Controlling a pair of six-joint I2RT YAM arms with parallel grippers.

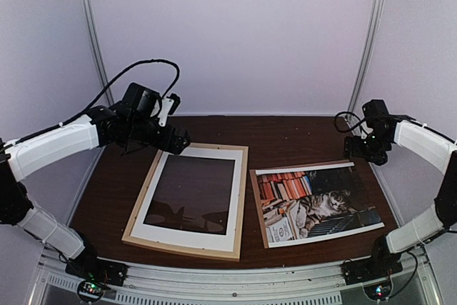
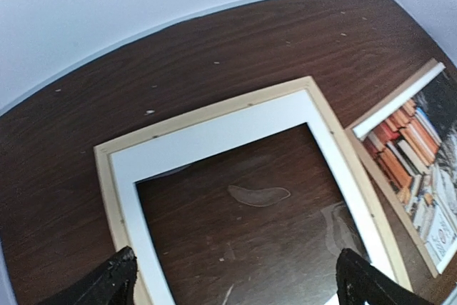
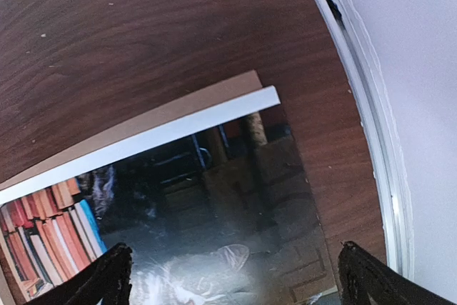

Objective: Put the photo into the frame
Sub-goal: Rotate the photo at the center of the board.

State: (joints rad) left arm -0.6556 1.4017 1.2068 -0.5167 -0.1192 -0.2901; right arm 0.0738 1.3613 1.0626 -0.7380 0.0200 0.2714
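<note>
I see the frame (image 1: 140,196) lying flat on the left half of the brown surface (image 1: 285,137). Inside it sits only a white mat (image 1: 187,239), and the dark opening shows faint glints. The photo (image 1: 318,201) is not in the frame. It lies face up just right of it, on a brown board (image 3: 178,112) that peeks out along its edges. My left gripper (image 1: 175,141) hovers over the frame's far corner, fingers spread wide and holding nothing. My right gripper (image 1: 368,149) hangs above the photo's far right corner, equally wide and empty.
</note>
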